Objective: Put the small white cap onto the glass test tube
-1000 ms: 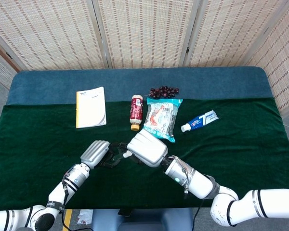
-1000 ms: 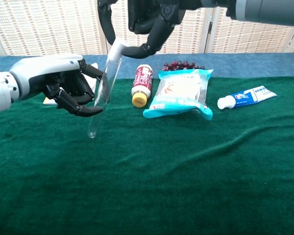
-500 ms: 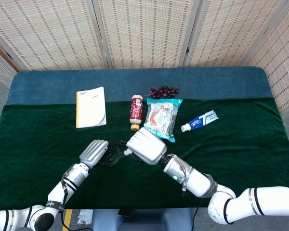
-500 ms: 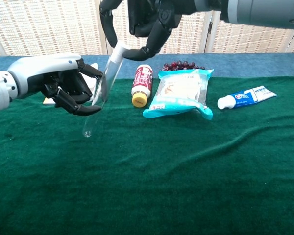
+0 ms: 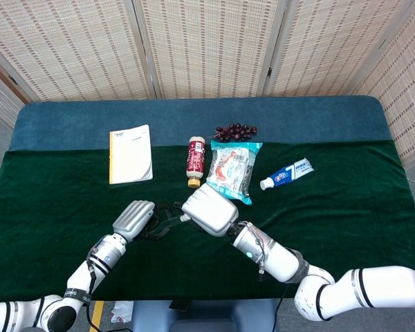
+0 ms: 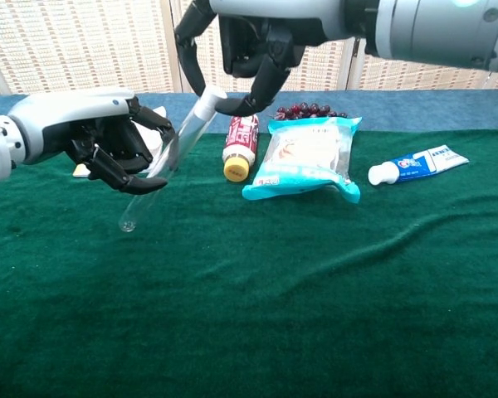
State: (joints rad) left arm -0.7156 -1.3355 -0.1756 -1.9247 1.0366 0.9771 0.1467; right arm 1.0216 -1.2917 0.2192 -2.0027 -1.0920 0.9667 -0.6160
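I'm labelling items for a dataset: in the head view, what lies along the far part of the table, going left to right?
Notebook → red-labelled bottle → snack packet, with the dark grapes just behind it → toothpaste tube.

A large "7" stands on the blue-and-white toothpaste tube (image 5: pixel 288 173) toward the desk's right edge; its smaller lettering is too blurred to read, as is the print on the red bottle (image 5: pixel 195 160), snack packet (image 5: pixel 232 169) and booklet (image 5: pixel 130 153)
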